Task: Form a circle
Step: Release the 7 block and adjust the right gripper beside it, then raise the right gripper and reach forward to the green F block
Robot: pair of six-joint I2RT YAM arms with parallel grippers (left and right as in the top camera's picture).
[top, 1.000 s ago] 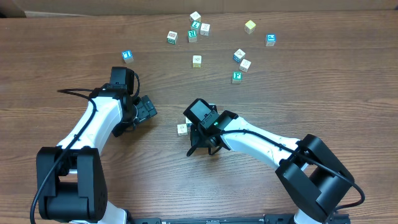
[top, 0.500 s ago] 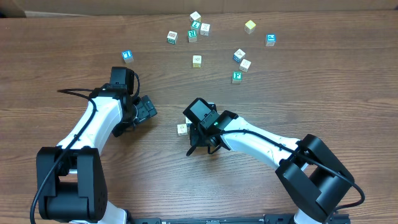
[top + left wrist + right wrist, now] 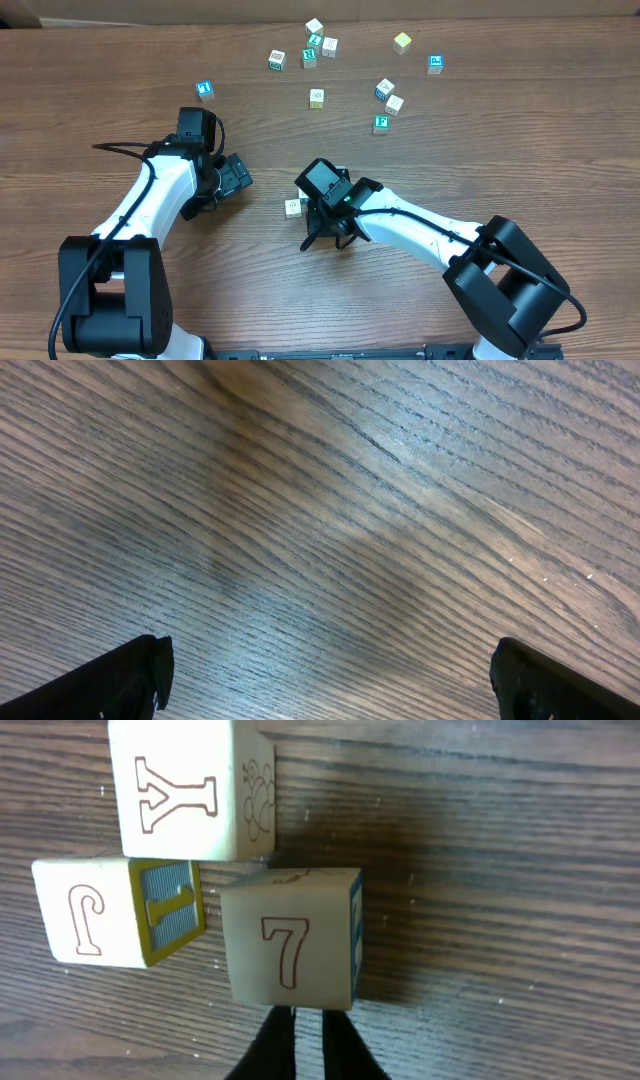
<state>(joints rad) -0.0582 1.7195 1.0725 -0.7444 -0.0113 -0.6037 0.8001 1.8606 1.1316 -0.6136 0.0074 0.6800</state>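
Observation:
Three cream letter cubes sit bunched together in the right wrist view: a Y cube (image 3: 190,790), a J cube (image 3: 115,910) with a blue and yellow side, and a 7 cube (image 3: 290,950). They touch, but no closed circle shows. My right gripper (image 3: 308,1045) is shut, its tips just behind the 7 cube's near edge and holding nothing. From overhead, the right gripper (image 3: 312,218) covers most of the bunch; one cube (image 3: 293,207) shows beside it. My left gripper (image 3: 325,670) is open over bare wood, left of the bunch (image 3: 238,178).
Several loose cubes lie scattered along the far side of the wooden table (image 3: 520,150), among them a blue one (image 3: 205,90), a yellow one (image 3: 402,42) and a green one (image 3: 380,124). A cardboard edge (image 3: 20,12) sits at the far left corner.

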